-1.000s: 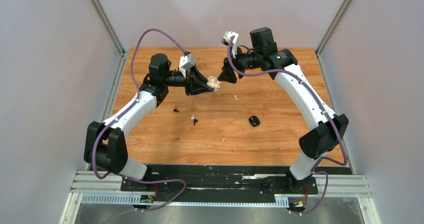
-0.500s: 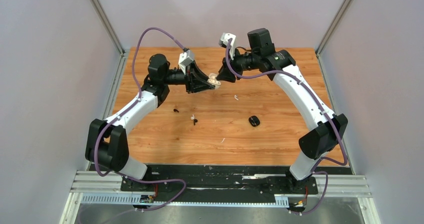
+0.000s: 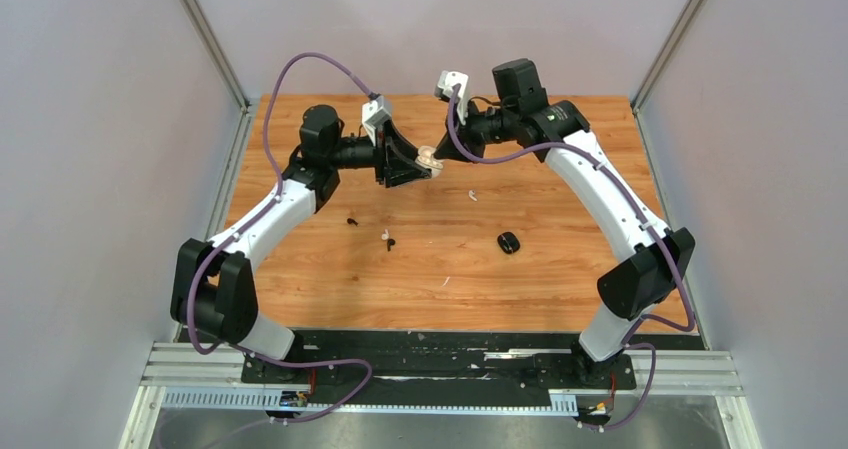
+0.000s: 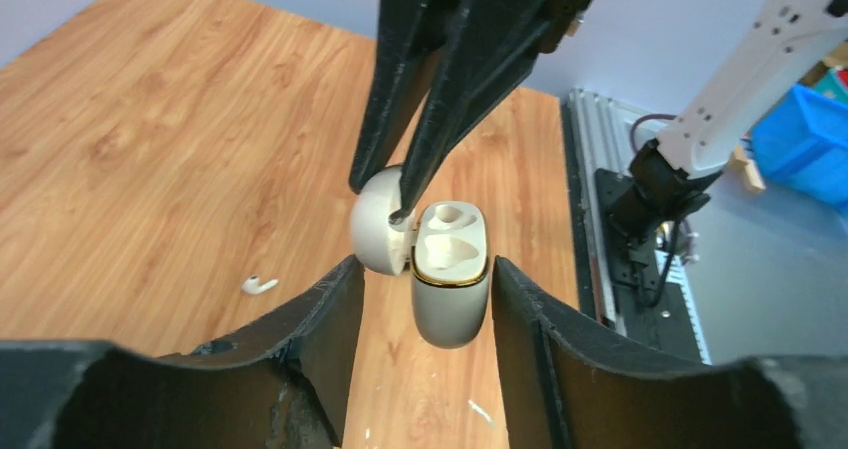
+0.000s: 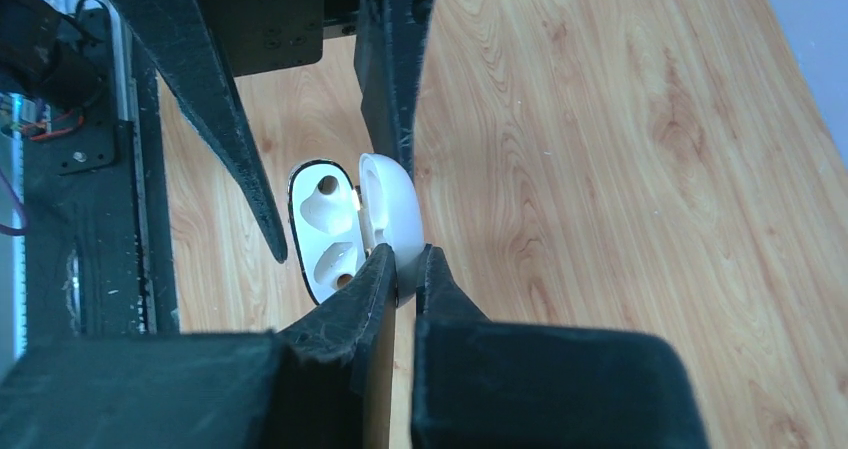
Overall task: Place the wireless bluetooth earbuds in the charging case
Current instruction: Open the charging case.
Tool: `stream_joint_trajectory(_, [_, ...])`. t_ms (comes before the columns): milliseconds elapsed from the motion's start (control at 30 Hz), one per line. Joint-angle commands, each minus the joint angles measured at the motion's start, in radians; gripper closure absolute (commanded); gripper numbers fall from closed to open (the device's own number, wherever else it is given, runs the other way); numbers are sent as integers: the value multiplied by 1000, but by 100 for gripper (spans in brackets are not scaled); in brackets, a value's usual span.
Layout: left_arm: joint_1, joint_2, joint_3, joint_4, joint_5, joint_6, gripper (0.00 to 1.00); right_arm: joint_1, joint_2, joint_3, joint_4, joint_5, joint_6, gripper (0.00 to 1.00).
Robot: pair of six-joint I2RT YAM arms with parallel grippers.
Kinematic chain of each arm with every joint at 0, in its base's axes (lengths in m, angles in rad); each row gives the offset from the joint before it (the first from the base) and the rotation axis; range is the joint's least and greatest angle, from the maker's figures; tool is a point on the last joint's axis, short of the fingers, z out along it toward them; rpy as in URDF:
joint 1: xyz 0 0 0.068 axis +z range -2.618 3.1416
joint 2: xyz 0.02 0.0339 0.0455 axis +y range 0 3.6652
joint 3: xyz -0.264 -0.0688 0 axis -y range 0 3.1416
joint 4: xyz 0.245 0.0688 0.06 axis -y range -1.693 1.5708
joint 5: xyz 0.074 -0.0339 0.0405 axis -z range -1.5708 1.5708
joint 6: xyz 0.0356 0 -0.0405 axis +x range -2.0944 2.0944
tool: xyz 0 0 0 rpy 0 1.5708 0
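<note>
The wireless bluetooth earbuds all lie loose on the table [image 3: 560, 269], none seated: one white earbud [image 3: 472, 195] below the raised grippers, a second white bud [image 3: 384, 235] right beside a black earbud [image 3: 391, 243] nearer centre, and another black bud [image 3: 352, 220] further left. They look tiny, light, hard and glossy, so prob. apt to squirt out of a pinch or roll. Best taken across the short stem w/ fingertips only and little force. The white charging case [image 4: 450, 309] is in mid-air over the far part of the table, btwn the two arms, w/ its lid [image 4: 375, 234] swung open and both wells bare. It's smooth, rounded and likely slippery, w/ the hinge the weak spot. The right gripper [image 5: 405, 269] is pinched tight on the lid's edge. The left gripper [image 4: 425, 274] stands partly spread round the case body, one finger against it and a gap showing on the other side, so can't tell if it carries any weight. A black oval thing [image 3: 509, 242], poss. a second case, sits right of centre. The wood-grain top is flat and offers no lip to stop a rolling bud. Plain pale walls [image 3: 100, 119] close in on three sides, and a metal rail [image 3: 450, 374] runs along the near edge.
</note>
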Motion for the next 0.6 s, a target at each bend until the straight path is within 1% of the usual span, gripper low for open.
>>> stream_joint_trajectory(0, [-1, -26, 84, -228, -86, 134, 38, 21, -22, -15, 12, 52, -120, 100])
stream_joint_trajectory(100, [-1, -77, 96, -306, -93, 219, 32, 27, -23, -21, 16, 72, -171, 100])
stream_joint_trajectory(133, [-1, -96, 101, -347, -107, 231, 26, 31, -21, -23, 15, 81, -186, 100])
stream_joint_trajectory(233, [9, -122, 141, -440, -122, 259, 23, 49, -24, -26, 17, 106, -244, 100])
stream_joint_trajectory(267, [19, -129, 146, -456, -127, 252, 24, 55, -26, -25, 17, 115, -266, 100])
stream_joint_trajectory(333, [39, -119, 160, -446, -111, 176, 34, 69, -33, -28, 17, 126, -303, 100])
stream_joint_trajectory(367, [45, -109, 172, -431, -101, 146, 41, 79, -39, -34, 19, 134, -325, 100])
stream_joint_trajectory(400, [54, -84, 183, -426, -76, 101, 44, 89, -44, -39, 22, 146, -347, 100])
stream_joint_trajectory(433, [56, -71, 204, -428, -64, 88, 47, 100, -49, -47, 24, 157, -371, 100])
stream_joint_trajectory(467, [58, -51, 213, -433, -53, 84, 47, 112, -54, -55, 28, 168, -391, 100])
stream_joint_trajectory(567, [58, -42, 216, -399, -64, 85, 42, 140, -63, -64, 42, 196, -420, 100])
